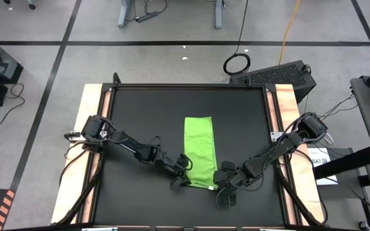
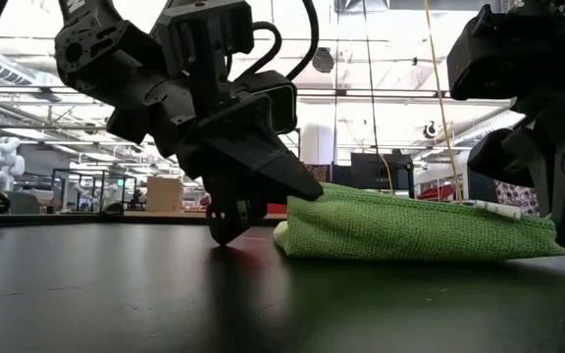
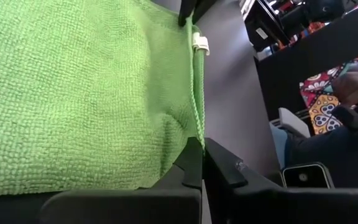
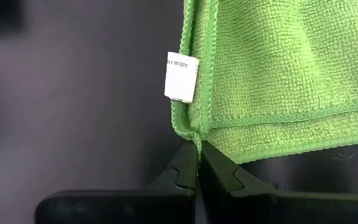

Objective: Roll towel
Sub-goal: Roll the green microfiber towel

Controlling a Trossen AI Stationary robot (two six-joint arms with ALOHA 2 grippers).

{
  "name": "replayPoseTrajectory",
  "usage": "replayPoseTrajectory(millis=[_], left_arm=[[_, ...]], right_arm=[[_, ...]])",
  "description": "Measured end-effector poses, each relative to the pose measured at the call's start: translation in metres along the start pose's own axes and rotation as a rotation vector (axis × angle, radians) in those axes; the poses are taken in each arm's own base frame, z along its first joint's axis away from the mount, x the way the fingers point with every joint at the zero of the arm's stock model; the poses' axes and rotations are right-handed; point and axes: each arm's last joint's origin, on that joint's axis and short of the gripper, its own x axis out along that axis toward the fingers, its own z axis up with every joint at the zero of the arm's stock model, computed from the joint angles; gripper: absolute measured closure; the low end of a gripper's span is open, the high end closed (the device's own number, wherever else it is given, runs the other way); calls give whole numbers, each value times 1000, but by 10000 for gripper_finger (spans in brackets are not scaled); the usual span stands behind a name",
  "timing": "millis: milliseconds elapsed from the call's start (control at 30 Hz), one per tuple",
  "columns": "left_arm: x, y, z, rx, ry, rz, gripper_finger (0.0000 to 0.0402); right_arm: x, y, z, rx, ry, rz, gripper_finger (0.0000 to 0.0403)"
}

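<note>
The lime-green towel (image 1: 200,151) lies folded into a narrow strip on the black table (image 1: 140,115), running from far to near. A white label (image 4: 181,76) sticks out at its near right corner. My left gripper (image 1: 182,182) is shut at the towel's near left corner. My right gripper (image 1: 217,187) is shut at the near right corner. In the low view the towel's near edge is held up off the table between the two grippers. My left gripper pinches the towel's near left corner at its hemmed edge (image 3: 195,130) between its two fingers. It comes low from the table's left and near side. The towel lies on the table. My right gripper pinches the tip of the towel's near right corner (image 4: 196,138) between its two fingers, just below the label. Two hemmed layers meet there. It comes low from the table's right and near side. The towel lies on the table with its near edge lifted.
The table has pale wooden strips along its left side (image 1: 92,109) and right side (image 1: 286,102). A dark case (image 1: 278,76) stands beyond the far right corner. A person's patterned sleeve (image 3: 328,93) shows beyond the table in the left wrist view.
</note>
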Motion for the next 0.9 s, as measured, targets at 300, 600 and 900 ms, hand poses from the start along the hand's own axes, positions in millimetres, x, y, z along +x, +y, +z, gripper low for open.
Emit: replayPoseTrajectory(millis=[300, 600, 900], left_arm=[[1, -1, -7, -58, 44, 26, 400], [5, -7, -16, -163, 77, 26, 400], [6, -9, -20, -204, 55, 85, 400]], right_arm=[[0, 0, 0, -7, -2, 1, 403], [-3, 0, 3, -14, -17, 6, 403], [-6, -3, 6, 0, -60, -36, 403]])
